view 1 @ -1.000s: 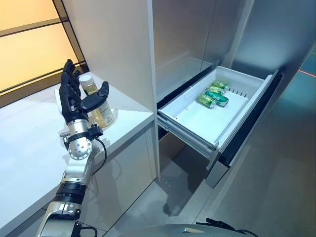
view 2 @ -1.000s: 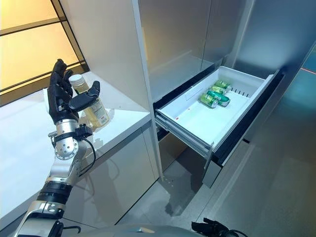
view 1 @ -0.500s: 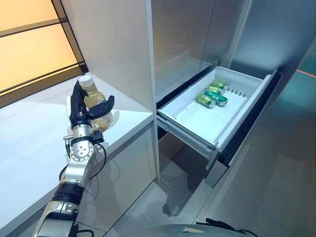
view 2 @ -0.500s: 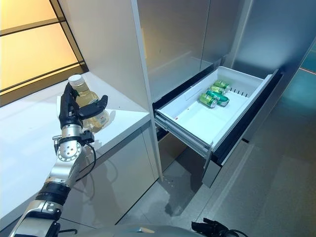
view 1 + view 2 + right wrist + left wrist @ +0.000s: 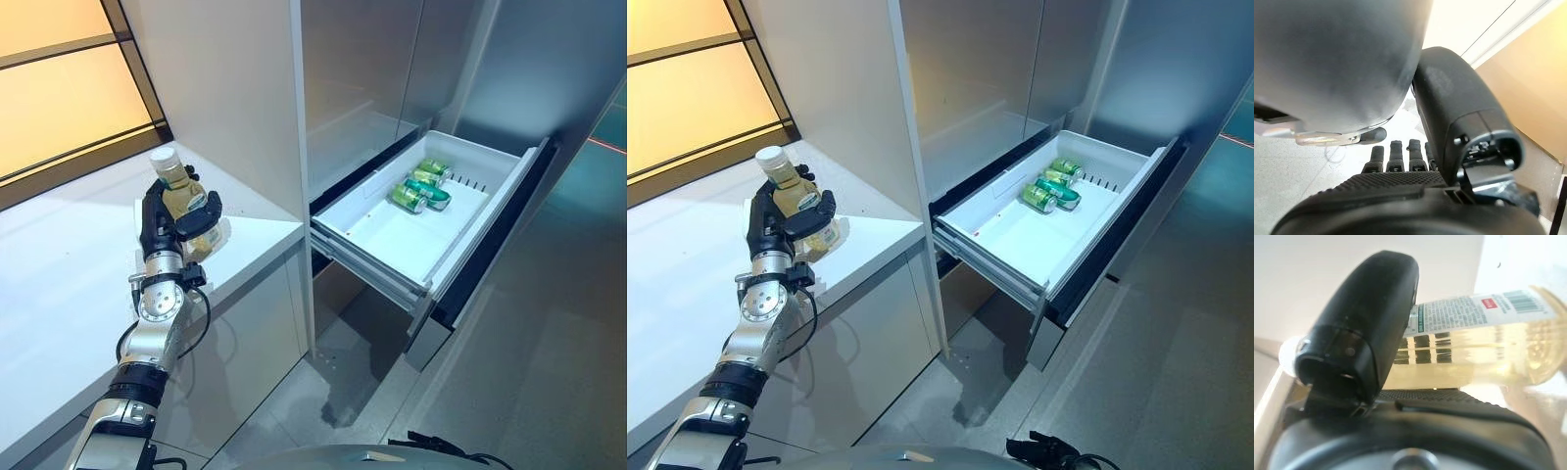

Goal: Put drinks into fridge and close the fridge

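Closing in over the last second, the left hand [image 5: 168, 227] went from spread wide beside the bottle [image 5: 183, 199] to wrapped round it, thumb across the front and fingers behind. The bottle, pale yellow drink inside and a white cap on top, now tilts a little in that grasp above the white counter [image 5: 69, 284], near the counter's front right corner and just beside the tall white cabinet wall [image 5: 230, 88]; whether its base touches the counter cannot be told. In the left wrist view the thumb [image 5: 1366, 328] lies across the label of the bottle [image 5: 1484, 347], with the palm pressed under it.

To the right of the cabinet wall the fridge drawer [image 5: 460, 250] stands pulled out over the grey floor [image 5: 549, 372]. Four green cans [image 5: 422, 186] lie on their sides, close together, at the drawer's back right corner, and the rest of its white bottom is bare.

The right hand [image 5: 1400, 159] shows clearly only in its own wrist view, hanging with its fingers straight side by side and its thumb standing apart, nothing between them, pale floor past the fingertips.
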Robot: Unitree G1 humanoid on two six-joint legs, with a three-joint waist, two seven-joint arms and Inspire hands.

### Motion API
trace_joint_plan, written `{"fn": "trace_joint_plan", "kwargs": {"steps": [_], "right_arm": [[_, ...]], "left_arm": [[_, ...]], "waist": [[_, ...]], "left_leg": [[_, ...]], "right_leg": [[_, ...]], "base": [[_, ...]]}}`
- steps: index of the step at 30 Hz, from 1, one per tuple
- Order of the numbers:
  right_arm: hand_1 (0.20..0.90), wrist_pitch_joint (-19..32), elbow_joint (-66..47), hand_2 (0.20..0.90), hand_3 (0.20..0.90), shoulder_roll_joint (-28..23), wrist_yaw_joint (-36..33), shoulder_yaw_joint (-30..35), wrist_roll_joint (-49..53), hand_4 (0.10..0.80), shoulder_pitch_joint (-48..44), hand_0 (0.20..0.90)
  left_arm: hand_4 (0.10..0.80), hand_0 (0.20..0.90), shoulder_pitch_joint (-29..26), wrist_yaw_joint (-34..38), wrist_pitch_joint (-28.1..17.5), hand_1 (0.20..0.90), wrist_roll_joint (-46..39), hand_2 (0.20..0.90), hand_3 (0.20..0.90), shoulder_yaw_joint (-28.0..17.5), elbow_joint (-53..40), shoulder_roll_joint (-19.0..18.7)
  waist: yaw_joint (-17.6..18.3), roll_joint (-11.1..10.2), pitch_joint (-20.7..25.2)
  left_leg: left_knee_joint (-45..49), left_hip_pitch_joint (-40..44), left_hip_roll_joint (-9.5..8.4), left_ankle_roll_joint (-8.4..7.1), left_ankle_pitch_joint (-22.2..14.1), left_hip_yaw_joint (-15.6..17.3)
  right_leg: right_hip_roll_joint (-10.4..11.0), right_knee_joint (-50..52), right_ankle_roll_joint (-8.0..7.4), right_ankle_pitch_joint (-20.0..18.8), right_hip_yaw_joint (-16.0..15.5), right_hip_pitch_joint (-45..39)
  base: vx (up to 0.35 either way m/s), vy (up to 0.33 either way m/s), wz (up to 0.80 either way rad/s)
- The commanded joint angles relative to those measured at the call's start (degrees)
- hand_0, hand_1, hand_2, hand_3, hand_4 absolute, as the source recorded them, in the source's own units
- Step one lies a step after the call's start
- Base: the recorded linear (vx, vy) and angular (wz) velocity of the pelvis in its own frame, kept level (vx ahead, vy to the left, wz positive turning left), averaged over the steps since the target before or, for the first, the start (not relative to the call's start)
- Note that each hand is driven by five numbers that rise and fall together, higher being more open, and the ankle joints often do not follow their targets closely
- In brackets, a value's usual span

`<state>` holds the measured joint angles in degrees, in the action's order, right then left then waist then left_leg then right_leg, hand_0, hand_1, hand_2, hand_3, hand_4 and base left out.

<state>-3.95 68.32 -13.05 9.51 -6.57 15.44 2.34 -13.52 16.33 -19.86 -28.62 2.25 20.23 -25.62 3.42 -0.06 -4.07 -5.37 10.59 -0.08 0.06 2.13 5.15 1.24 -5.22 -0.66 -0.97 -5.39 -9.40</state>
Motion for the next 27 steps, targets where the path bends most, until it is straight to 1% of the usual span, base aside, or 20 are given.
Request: {"fn": "trace_joint_plan", "kwargs": {"steps": [1, 2, 3, 5, 6, 7, 9, 10, 13, 14, 15, 16, 17, 18, 20, 21, 22, 24, 26, 27], "right_arm": [[0.9, 3.36, -1.3, 0.9, 0.9, -1.28, 2.85, -3.02, -1.45, 0.8, 0.55, 0.9], [0.9, 3.36, -1.57, 0.9, 0.9, -1.26, 2.88, -3.13, -1.5, 0.8, 0.54, 0.9], [0.9, 5.55, -5.97, 0.9, 0.9, -1.04, 3.85, -5.45, -3.67, 0.8, 0.79, 0.9], [0.9, 7.07, -8.83, 0.9, 0.9, -1.02, 4.17, -7.16, -6.99, 0.8, 0.93, 0.9], [0.9, 8.32, -11.07, 0.9, 0.9, -1.11, 4.18, -8.54, -9.39, 0.8, 0.99, 0.9], [0.9, 9.27, -15.57, 0.9, 0.9, -1.51, 3.21, -10.69, -11.78, 0.8, 1.1, 0.9], [0.9, 7.51, -24.59, 0.9, 0.9, -1.86, 2.68, -11.99, -11.99, 0.8, 1.45, 0.9], [0.9, 7.4, -27.53, 0.9, 0.9, -1.93, 2.82, -12.27, -12.83, 0.8, 1.69, 0.9], [0.9, 6.35, -40.21, 0.9, 0.9, -2.89, 4.47, -13.41, -12.3, 0.8, 2.51, 0.9], [0.9, 6.01, -41.42, 0.9, 0.9, -2.98, 4.68, -13.4, -12.3, 0.8, 2.57, 0.9], [0.9, 5.1, -47.09, 0.9, 0.9, -3.59, 5.94, -13.09, -10.86, 0.8, 2.63, 0.9], [0.9, 3.3, -50.44, 0.9, 0.9, -3.94, 7.01, -12.65, -10.15, 0.8, 2.55, 0.9], [0.9, 2.73, -54.67, 0.9, 0.9, -4.66, 8.05, -12.15, -9.78, 0.8, 2.28, 0.9], [0.9, 2.47, -55.57, 0.9, 0.9, -4.81, 8.2, -12.05, -9.83, 0.8, 2.28, 0.9], [0.9, 1.51, -62.04, 0.9, 0.9, -6.03, 9.13, -11.03, -7.12, 0.8, 1.54, 0.9], [0.9, 1.11, -64.72, 0.9, 0.9, -6.57, 9.79, -10.42, -5.66, 0.8, 0.83, 0.9], [0.9, 0.13, -69.77, 0.9, 0.9, -7.96, 11.43, -9.2, -3.64, 0.8, -0.57, 0.9], [0.9, 1.08, -75.23, 0.9, 0.9, -10.5, 13.48, -8.04, 0.12, 0.8, -3.16, 0.9], [0.9, 1.96, -78.35, 0.9, 0.9, -12.54, 15.19, -7.08, 3.4, 0.8, -5.45, 0.9], [0.9, 1.32, -79.46, 0.9, 0.9, -13.56, 16.06, -6.58, 5.19, 0.8, -6.34, 0.9]], "left_arm": [[0.1, 0.3, -8.51, -8.34, -11.0, 0.3, -7.08, 0.3, 0.2, -3.25, -11.77, -0.63], [0.1, 0.3, -8.55, -8.44, -10.96, 0.3, -7.17, 0.3, 0.2, -3.24, -12.2, -0.63], [0.1, 0.3, -9.37, -14.52, -12.06, 0.3, -12.78, 0.3, 0.2, -2.97, -18.57, -0.34], [0.1, 0.3, -9.83, -17.85, -11.77, 0.3, -14.71, 0.3, 0.2, -2.79, -22.19, -0.04], [0.1, 0.3, -10.21, -20.63, -11.84, 0.3, -16.62, 0.3, 0.2, -2.29, -24.46, 0.11], [0.1, 0.3, -10.57, -23.16, -10.8, 0.3, -16.71, 0.3, 0.2, -1.56, -28.78, 0.68], [0.1, 0.3, -10.32, -26.49, -10.09, 0.3, -17.11, 0.3, 0.2, -0.29, -33.35, 0.72], [0.1, 0.3, -10.11, -27.46, -10.23, 0.3, -17.63, 0.3, 0.2, 0.06, -34.22, 0.4], [0.1, 0.3, -9.07, -34.25, -10.04, 0.3, -19.74, 0.3, 0.2, 1.2, -36.44, -0.82], [0.1, 0.3, -8.92, -34.93, -9.96, 0.3, -19.7, 0.3, 0.2, 1.33, -36.67, -0.93], [0.1, 0.3, -7.99, -38.22, -9.44, 0.3, -18.13, 0.3, 0.2, 2.16, -38.01, -1.66], [0.1, 0.3, -7.43, -39.88, -9.15, 0.3, -17.77, 0.3, 0.2, 2.69, -38.77, -2.4], [0.1, 0.3, -6.63, -42.1, -8.21, 0.3, -17.09, 0.3, 0.2, 3.5, -39.67, -3.1], [0.1, 0.3, -6.45, -42.31, -8.31, 0.3, -17.1, 0.3, 0.2, 3.64, -39.74, -3.21], [0.1, 0.3, -5.1, -45.84, -6.82, 0.3, -18.26, 0.3, 0.2, 4.76, -39.97, -3.96], [0.1, 0.3, -4.33, -47.38, -6.1, 0.3, -18.81, 0.3, 0.2, 5.15, -40.03, -4.08], [0.1, 0.3, -2.83, -49.5, -5.27, 0.3, -19.08, 0.3, 0.2, 5.95, -39.85, -3.88], [0.1, 0.3, -1.11, -51.72, -3.35, 0.3, -18.79, 0.3, 0.2, 7.61, -39.06, -3.25], [0.1, 0.3, -0.27, -52.89, -1.84, 0.3, -17.97, 0.3, 0.2, 9.08, -37.68, -2.71], [0.1, 0.3, 0.13, -53.33, -1.52, 0.3, -17.55, 0.3, 0.2, 9.54, -37.24, -2.65]], "waist": [[0.71, 0.17, 0.34], [0.71, 0.17, 0.33], [0.74, 0.2, -0.08], [0.74, 0.16, 0.08], [0.71, 0.11, 0.07], [0.64, 0.06, -0.06], [0.66, 0.03, -0.31], [0.7, 0.04, -0.36], [0.95, 0.06, -0.73], [0.95, 0.06, -0.76], [0.91, 0.07, -0.94], [0.89, 0.09, -1.07], [0.88, 0.08, -1.24], [0.88, 0.08, -1.26], [0.89, 0.05, -1.37], [0.88, 0.05, -1.38], [0.84, 0.07, -1.39], [0.68, 0.14, -1.31], [0.5, 0.19, -1.23], [0.42, 0.18, -1.16]], "left_leg": [[2.26, 1.01, -1.71, 2.27, -7.95, 1.36], [2.25, 1.0, -1.72, 2.28, -7.94, 1.34], [2.12, 1.1, -1.68, 2.31, -7.93, 1.05], [2.12, 0.66, -1.64, 2.26, -7.75, 1.01], [2.09, 0.52, -1.63, 2.27, -7.69, 0.89], [2.07, 0.38, -1.61, 2.2, -7.6, 0.56], [2.02, 0.3, -1.69, 2.22, -7.48, 0.04], [1.95, 0.34, -1.73, 2.26, -7.47, -0.14], [1.78, 0.37, -1.82, 2.25, -7.28, -0.62], [1.77, 0.37, -1.83, 2.25, -7.25, -0.67], [1.8, 0.31, -1.86, 2.21, -7.12, -0.81], [1.75, 0.32, -1.86, 2.21, -7.02, -0.9], [1.68, 0.32, -1.87, 2.19, -6.86, -1.05], [1.65, 0.37, -1.87, 2.19, -6.85, -1.07], [1.34, 0.64, -1.89, 2.19, -6.66, -1.23], [1.27, 0.67, -1.9, 2.23, -6.58, -1.25], [1.26, 0.67, -1.89, 2.21, -6.46, -1.16], [1.2, 0.6, -1.88, 2.25, -6.3, -1.12], [1.32, 0.43, -1.84, 2.23, -6.27, -0.83], [1.32, 0.44, -1.85, 2.29, -6.32, -0.75]], "right_leg": [[-0.87, 7.17, -2.47, 6.12, 0.13, 1.61], [-0.87, 7.18, -2.46, 6.13, 0.14, 1.62], [-0.88, 7.5, -2.43, 6.4, 0.05, 1.62], [-0.91, 7.55, -2.43, 6.29, 0.04, 2.08], [-0.9, 7.56, -2.42, 6.26, -0.02, 2.21], [-0.9, 7.59, -2.39, 6.26, -0.08, 2.32], [-0.93, 7.5, -2.33, 6.2, -0.23, 2.33], [-0.94, 7.44, -2.31, 6.2, -0.26, 2.29], [-0.9, 7.34, -2.38, 6.03, -0.47, 2.27], [-0.89, 7.33, -2.39, 6.01, -0.49, 2.26], [-0.85, 7.28, -2.48, 5.89, -0.6, 2.23], [-0.83, 7.29, -2.54, 5.8, -0.66, 2.24], [-0.82, 7.22, -2.57, 5.67, -0.65, 2.24], [-0.83, 7.19, -2.57, 5.65, -0.65, 2.2], [-0.85, 6.87, -2.61, 5.35, -0.6, 2.04], [-0.87, 6.77, -2.59, 5.25, -0.5, 2.02], [-0.89, 6.64, -2.63, 5.0, -0.31, 2.03], [-0.91, 6.43, -2.68, 4.67, 0.0, 2.14], [-0.83, 6.41, -2.73, 4.52, 0.13, 2.3], [-0.84, 6.38, -2.72, 4.51, 0.18, 2.31]], "base": [[0.0, 0.0, 0.0], [0.0, 0.0, 0.0], [0.0, 0.0, 0.0], [-0.015, -0.008, -0.01], [-0.035, -0.024, -0.02], [-0.044, -0.028, -0.02], [-0.052, -0.023, -0.03], [-0.05, -0.016, -0.01], [-0.051, -0.017, 0.0], [-0.058, -0.02, 0.01], [-0.057, -0.018, 0.02], [-0.078, -0.024, 0.04], [-0.048, -0.013, 0.04], [-0.043, -0.015, 0.04], [-0.031, -0.012, 0.02], [-0.039, -0.007, 0.0], [-0.039, -0.004, -0.02], [-0.035, 0.004, -0.03], [-0.024, 0.006, -0.04], [0.0, 0.0, 0.0]]}}
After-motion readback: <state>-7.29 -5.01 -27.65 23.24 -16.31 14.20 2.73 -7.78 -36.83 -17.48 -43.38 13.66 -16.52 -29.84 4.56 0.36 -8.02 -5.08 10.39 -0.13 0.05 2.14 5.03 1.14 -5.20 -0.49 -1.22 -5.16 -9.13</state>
